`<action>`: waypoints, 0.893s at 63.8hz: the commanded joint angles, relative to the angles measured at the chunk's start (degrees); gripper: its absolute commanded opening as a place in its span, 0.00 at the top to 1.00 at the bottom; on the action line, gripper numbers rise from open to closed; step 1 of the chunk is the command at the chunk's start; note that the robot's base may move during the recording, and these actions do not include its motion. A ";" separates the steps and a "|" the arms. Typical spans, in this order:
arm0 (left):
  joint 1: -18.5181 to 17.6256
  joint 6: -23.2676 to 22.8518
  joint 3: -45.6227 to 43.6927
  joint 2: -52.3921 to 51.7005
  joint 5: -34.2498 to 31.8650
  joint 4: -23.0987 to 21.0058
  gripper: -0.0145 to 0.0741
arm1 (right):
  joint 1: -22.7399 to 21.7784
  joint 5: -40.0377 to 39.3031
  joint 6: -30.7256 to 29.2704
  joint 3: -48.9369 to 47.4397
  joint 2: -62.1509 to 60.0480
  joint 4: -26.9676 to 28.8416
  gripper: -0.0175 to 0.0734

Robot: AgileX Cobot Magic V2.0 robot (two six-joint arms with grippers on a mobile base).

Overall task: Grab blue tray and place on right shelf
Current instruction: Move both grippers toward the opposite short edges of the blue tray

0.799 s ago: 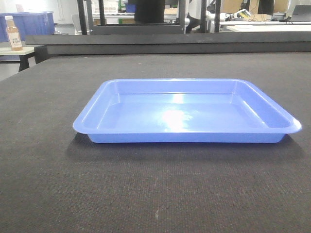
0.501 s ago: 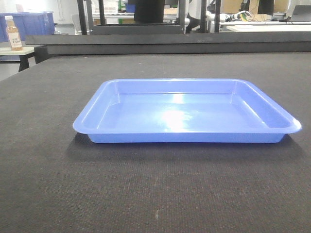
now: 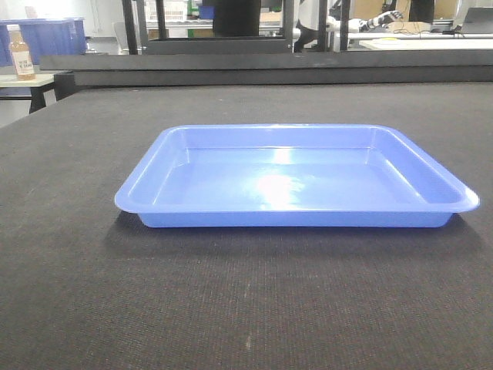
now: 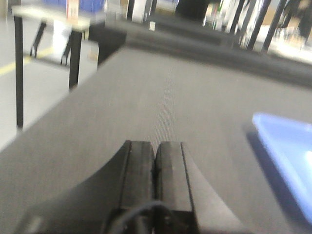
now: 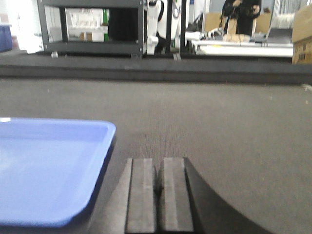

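at the far left of the front view, an upright clear bottle of amber liquid with a white cap [image 3: 19,52] stands on a pale-topped side table with black legs [image 3: 31,80]. behind it sits a deep dark blue plastic storage bin [image 3: 55,35].

the dark grey textured worktop [image 3: 246,308] fills the lower part of all three views.

left wrist view: the picture is blurred. the left jaws are closed, their two black fingers [image 4: 139,168] pressed flush together with nothing between them. they sit low over the worktop. the blue tray [image 4: 287,156] shows only as a corner at the right edge, clearly apart from the jaws.

centre of the front view: the light periwinkle-blue glossy plastic rectangular tray [image 3: 296,177] lies flat on the worktop, long side toward the camera. it holds nothing. ceiling light glares on its floor. neither arm shows in this view.

right wrist view: the right jaws are likewise closed, black fingers [image 5: 142,190] together, gripping nothing, low over the worktop. the blue tray [image 5: 48,165] lies to their left, its near corner just beside them; contact cannot be confirmed.

beyond the far edge stand a black-framed shelving unit [image 5: 41,24], a white bench [image 5: 243,47] and, at the far right, a brown cardboard box [image 5: 303,34].
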 commanded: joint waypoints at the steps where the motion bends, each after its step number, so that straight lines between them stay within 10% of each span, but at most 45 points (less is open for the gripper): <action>1: 0.15 -0.28 -1.76 0.20 -8.09 0.29 0.89 | -0.36 -6.55 -0.12 -4.90 -1.03 0.43 0.74; 11: 0.02 -0.28 -16.32 6.19 -2.95 7.10 0.89 | -0.31 0.16 -0.12 -18.01 4.04 0.43 0.68; 26: -5.35 -0.16 -34.74 23.40 10.50 7.92 0.63 | -0.31 1.76 -0.12 -30.29 21.26 0.43 0.18; 37: -11.83 2.58 -41.61 36.84 16.88 7.80 0.33 | 1.88 7.68 -0.12 -38.55 32.67 0.50 0.15; 49: -24.86 12.60 -52.79 50.11 26.78 4.57 0.32 | 11.39 24.88 -0.12 -52.39 45.99 0.65 0.15; 57: -31.62 10.80 -61.18 59.36 31.97 2.27 0.32 | 15.84 36.54 -0.12 -61.13 56.54 0.96 0.15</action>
